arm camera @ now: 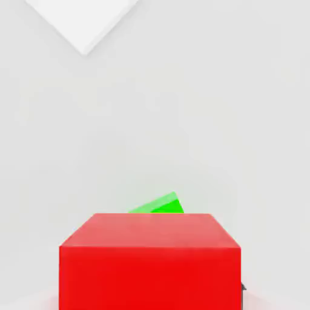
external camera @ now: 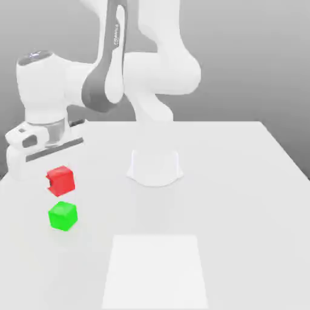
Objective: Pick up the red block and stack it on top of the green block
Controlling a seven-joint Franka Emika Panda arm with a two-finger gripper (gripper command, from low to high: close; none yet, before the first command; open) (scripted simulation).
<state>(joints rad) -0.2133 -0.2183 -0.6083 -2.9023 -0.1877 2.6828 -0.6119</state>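
**Red cube rides toward its green partner**

A small, matte, bright red cube [external camera: 60,180] appears lifted clear of the white desk [external camera: 242,200] at the left of the exterior view, just under the white arm's end effector [external camera: 37,158], whose fingertips are hard to pick out there against the pale surface. In the hand view the red cube [arm camera: 150,260] sits close to the camera at the lower centre of the frame, squarely where the fingers close, so the end effector reads as clenched on it. Directly below it in the exterior view, a little lower in the frame, rests the small, matte, bright green cube [external camera: 63,215]; the two look near each other but apart. From the hand view only a corner of the green cube [arm camera: 158,204] peeks over the red one's top edge.

The red cube looks rigid and light, with flat, non-glossy faces that should give the pads a sure bite. Opposite side faces, taken near mid-height, seem the sensible hold, leaving the underside free to land flat. Any tilt on release could tip so small a stack.
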